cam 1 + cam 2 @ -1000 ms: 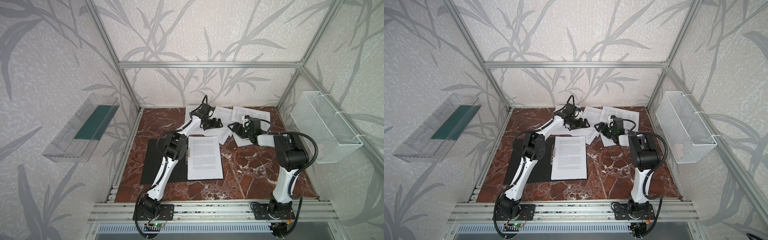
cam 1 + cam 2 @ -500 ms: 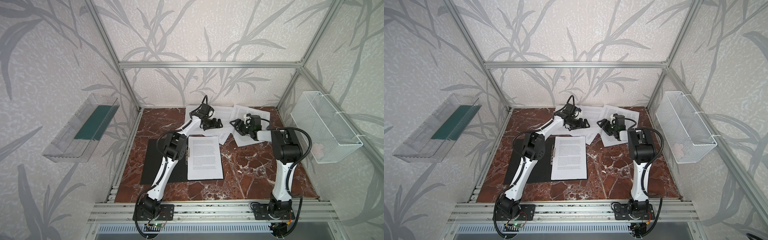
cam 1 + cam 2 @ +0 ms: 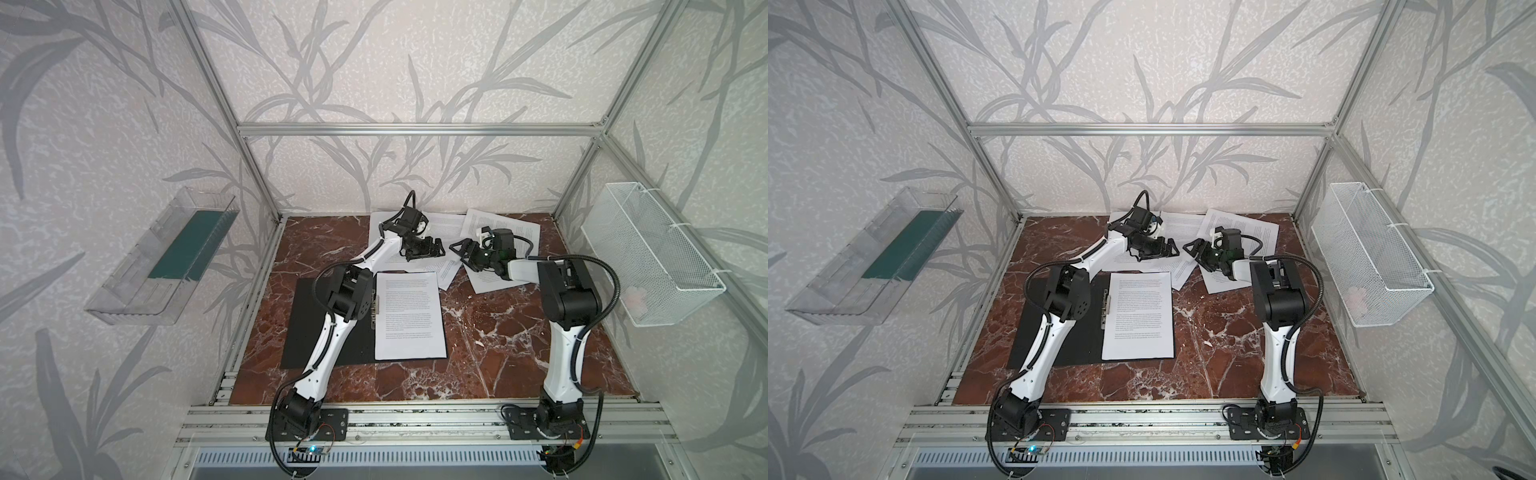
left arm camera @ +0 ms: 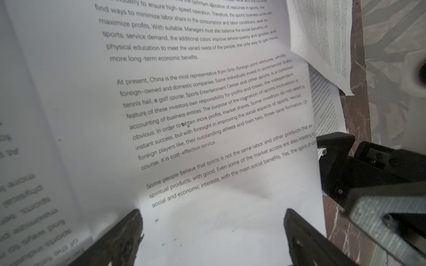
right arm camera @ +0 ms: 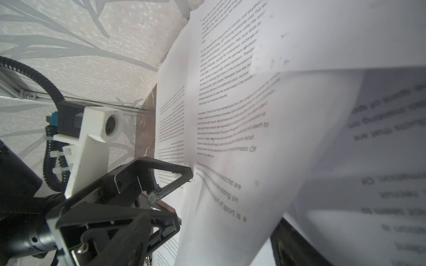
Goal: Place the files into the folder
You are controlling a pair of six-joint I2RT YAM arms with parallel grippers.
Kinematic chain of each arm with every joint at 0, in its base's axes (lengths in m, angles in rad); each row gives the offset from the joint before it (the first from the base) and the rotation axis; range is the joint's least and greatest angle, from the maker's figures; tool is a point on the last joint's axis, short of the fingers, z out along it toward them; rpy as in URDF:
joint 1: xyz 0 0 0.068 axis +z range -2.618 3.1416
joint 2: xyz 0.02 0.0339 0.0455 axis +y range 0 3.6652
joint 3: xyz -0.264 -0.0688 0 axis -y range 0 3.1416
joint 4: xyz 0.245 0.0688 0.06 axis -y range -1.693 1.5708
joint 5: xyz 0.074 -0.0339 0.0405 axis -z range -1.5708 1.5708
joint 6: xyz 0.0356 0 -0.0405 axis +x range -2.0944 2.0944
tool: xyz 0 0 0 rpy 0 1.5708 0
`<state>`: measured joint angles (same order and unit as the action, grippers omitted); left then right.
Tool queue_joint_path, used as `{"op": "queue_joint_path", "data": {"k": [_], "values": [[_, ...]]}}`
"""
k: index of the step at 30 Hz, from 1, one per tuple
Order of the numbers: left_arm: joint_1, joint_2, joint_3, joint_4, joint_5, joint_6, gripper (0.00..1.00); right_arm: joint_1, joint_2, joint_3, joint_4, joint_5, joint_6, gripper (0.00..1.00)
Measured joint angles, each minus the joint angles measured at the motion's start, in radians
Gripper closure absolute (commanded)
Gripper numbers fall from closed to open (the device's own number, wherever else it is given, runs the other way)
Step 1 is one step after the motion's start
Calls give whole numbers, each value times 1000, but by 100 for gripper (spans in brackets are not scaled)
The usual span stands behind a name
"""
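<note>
The folder (image 3: 307,324) lies open on the table's left half, black inside up, with its metal clip bar (image 3: 375,307) at the middle. One printed sheet (image 3: 409,316) rests on its right half. The other files (image 3: 511,226) lie overlapping at the back. My left gripper (image 3: 434,249) is open; in the left wrist view its fingertips (image 4: 129,225) rest wide apart on a sheet (image 4: 207,103). My right gripper (image 3: 462,251) faces it from the right, jaws spread. In the right wrist view that sheet (image 5: 242,138) bulges up but leaves the fingers in view.
A clear plastic tray (image 3: 166,257) hangs on the left wall and a white wire basket (image 3: 648,253) on the right wall. The back wall stands just behind the loose sheets. Aluminium rails (image 3: 415,415) run along the front edge.
My right gripper has moved left over the loose sheets, closer to the left gripper. The left arm and the sheet in the folder have stayed put.
</note>
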<state>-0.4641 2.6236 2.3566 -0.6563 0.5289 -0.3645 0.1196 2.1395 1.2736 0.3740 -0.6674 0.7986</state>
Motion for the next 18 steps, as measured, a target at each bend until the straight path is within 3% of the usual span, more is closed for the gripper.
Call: {"op": "queue_joint_path", "data": {"k": [6, 11, 18], "values": [[0, 0, 1, -4, 11, 6, 3, -37, 45, 187, -43, -15, -22, 18], [2, 0, 1, -7, 16, 13, 3, -53, 86, 241, -66, -31, -23, 20], [4, 0, 1, -10, 23, 15, 3, -60, 127, 240, -154, -29, -19, 34]]}}
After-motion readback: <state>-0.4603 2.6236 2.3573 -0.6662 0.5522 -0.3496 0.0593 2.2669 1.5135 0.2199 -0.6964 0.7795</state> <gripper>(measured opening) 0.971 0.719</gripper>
